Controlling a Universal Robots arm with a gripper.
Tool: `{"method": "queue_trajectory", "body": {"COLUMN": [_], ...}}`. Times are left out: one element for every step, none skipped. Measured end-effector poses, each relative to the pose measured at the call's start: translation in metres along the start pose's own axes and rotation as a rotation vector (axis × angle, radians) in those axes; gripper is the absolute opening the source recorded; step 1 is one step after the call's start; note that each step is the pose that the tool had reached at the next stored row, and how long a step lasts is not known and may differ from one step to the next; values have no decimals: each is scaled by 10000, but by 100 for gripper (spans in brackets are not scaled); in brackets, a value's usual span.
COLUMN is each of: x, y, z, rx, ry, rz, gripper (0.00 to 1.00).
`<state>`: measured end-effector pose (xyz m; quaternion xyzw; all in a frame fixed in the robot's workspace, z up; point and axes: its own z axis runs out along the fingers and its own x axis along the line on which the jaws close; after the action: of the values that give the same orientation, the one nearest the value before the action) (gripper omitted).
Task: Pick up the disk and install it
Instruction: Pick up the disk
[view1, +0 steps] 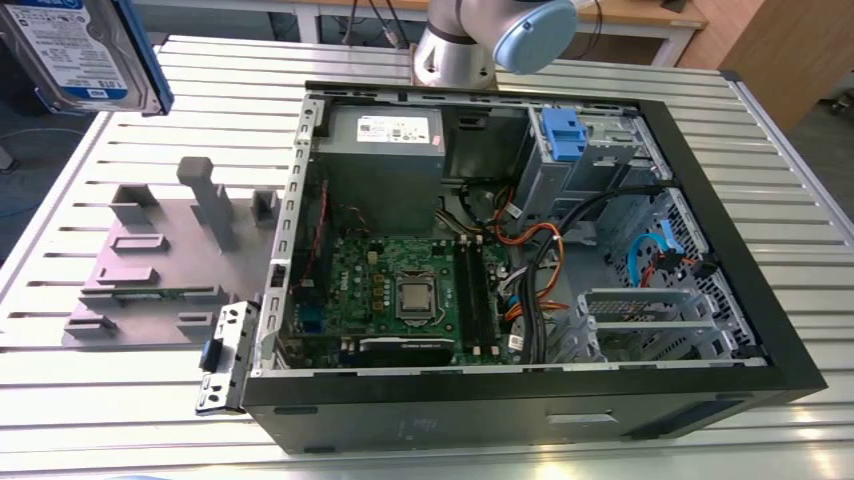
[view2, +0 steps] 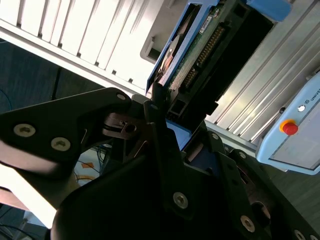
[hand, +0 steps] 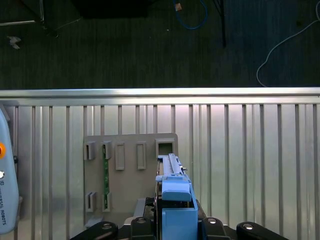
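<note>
The disk (view1: 74, 50), silver with a blue-and-white label and a blue rail along its edge, hangs high above the table at the exterior view's far left, well clear of the open computer case (view1: 747, 300). In both wrist views it appears edge-on between black fingers: the disk (view2: 200, 45) shows its connector side, and the disk (hand: 172, 197) shows its blue rail end. My gripper (view2: 182, 125) is shut on it, and the gripper (hand: 172, 225) sits directly behind the blue rail. Below the held disk lies the grey fixture plate (hand: 130, 170).
Inside the case are a green motherboard (view1: 400, 290), a grey power supply box (view1: 387, 130), loose cables and a drive bay with a blue caddy (view1: 561, 135). The fixture plate (view1: 160, 270) has upright posts. A pendant (view2: 295, 130) rests on the slatted table (view1: 120, 400).
</note>
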<state>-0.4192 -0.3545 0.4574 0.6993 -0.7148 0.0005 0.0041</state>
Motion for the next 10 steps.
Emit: {"method": "queue_trajectory", "body": {"x": [0,0,0,0,0,0,0,0,0,0], "y": [0,0,0,0,0,0,0,0,0,0], "z": [-2,-4,-6,-8,-10,-12,-13,-25,-34,-36], "rx": [0,0,-1,0,0,-1,0,0,0,0], "ry": [0,0,0,0,0,0,0,0,0,0], "rz": [0,0,0,0,0,0,0,0,0,0], "gripper": [37,37,37,37,37,37,37,37,37,37]}}
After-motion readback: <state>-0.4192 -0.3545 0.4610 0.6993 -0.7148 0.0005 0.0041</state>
